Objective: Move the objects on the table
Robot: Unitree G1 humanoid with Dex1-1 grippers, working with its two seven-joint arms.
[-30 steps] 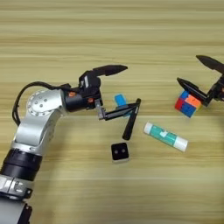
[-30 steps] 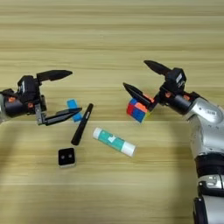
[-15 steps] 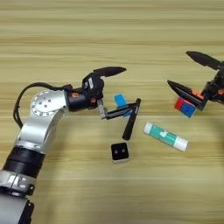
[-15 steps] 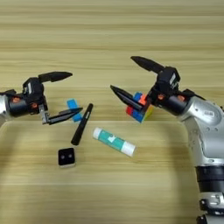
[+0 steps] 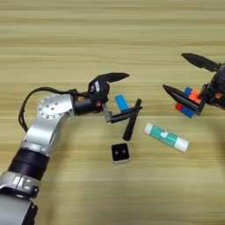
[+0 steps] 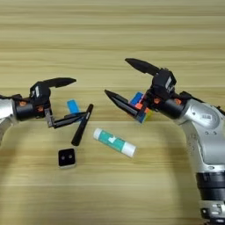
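My left gripper (image 5: pixel 133 93) is open over the table (image 5: pixel 88 35), and the flat blue block (image 5: pixel 121 103) lies on the table below its fingers. Its lower finger reaches across to the black pen (image 5: pixel 132 119), which lies slanted just right of the block. The small black-and-white cube (image 5: pixel 120 153) sits in front of the pen. To the right lies the white-and-green glue stick (image 5: pixel 166 137). My right gripper (image 6: pixel 116 76) is open wide and points left. The multicoloured puzzle cube (image 6: pixel 141 105) lies on the table beneath its lower finger.
Bare wood runs along the far half of the table (image 6: pixel 110 26) and along the near edge. My left forearm (image 5: pixel 48 123) comes in from the lower left, and my right forearm (image 6: pixel 206 145) from the lower right.
My right gripper has pushed left, so its lower finger now passes above the puzzle cube. The left gripper and the other objects have hardly moved.
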